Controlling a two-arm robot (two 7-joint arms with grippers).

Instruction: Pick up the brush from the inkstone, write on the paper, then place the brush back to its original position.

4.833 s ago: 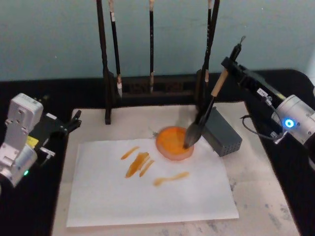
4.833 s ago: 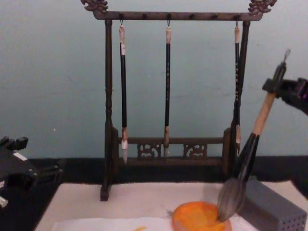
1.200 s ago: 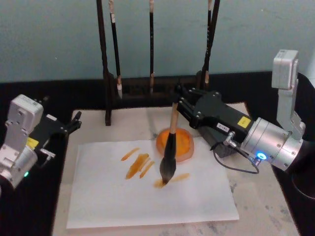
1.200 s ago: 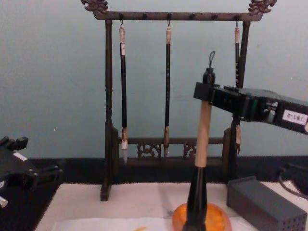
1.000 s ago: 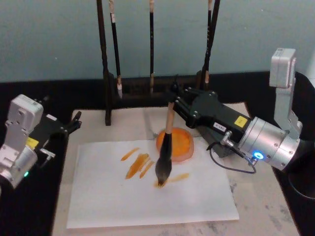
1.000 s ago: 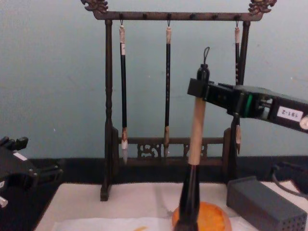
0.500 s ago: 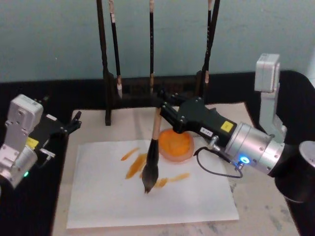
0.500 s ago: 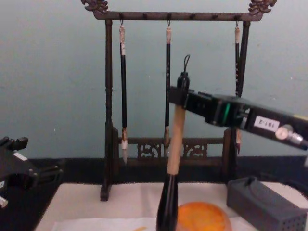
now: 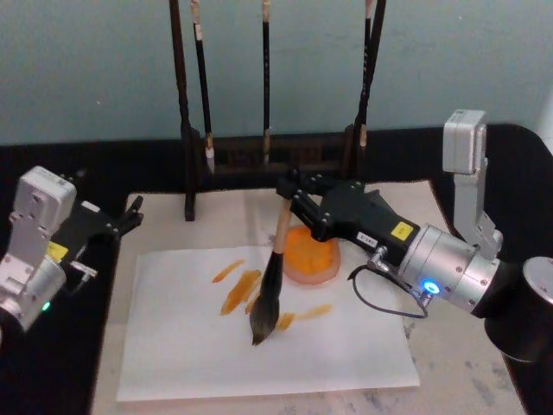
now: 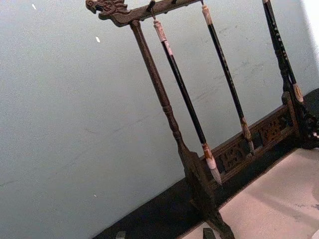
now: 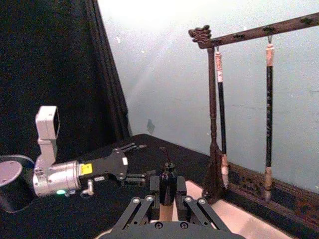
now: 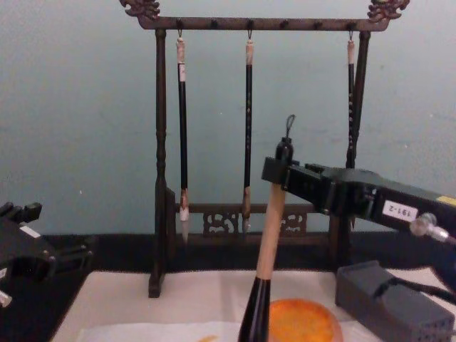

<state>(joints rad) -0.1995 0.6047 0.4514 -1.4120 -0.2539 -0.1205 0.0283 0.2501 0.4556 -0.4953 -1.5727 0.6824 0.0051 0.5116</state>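
My right gripper (image 9: 288, 192) is shut on the upper end of the brush (image 9: 271, 278), which has a pale handle and a dark bushy head. The brush hangs nearly upright, leaning a little. Its tip appears to touch the white paper (image 9: 216, 367), just below several orange strokes (image 9: 242, 290). The round orange inkstone (image 9: 313, 253) sits on the paper's far edge, a little right of the middle, right of the brush. In the chest view the gripper (image 12: 283, 171) holds the handle (image 12: 269, 239) above the inkstone (image 12: 303, 322). My left gripper (image 9: 130, 214) is parked open at the table's left edge.
A dark wooden rack (image 9: 268, 156) with three thin hanging brushes stands behind the paper. A grey perforated block (image 12: 392, 303) lies right of the inkstone, under my right arm. The cream mat (image 9: 458, 346) extends beyond the paper to the right.
The brush left the inkstone and swept left across the paper. In the last half second my right gripper dropped lower with it, shifting slightly right. The left arm stayed still.
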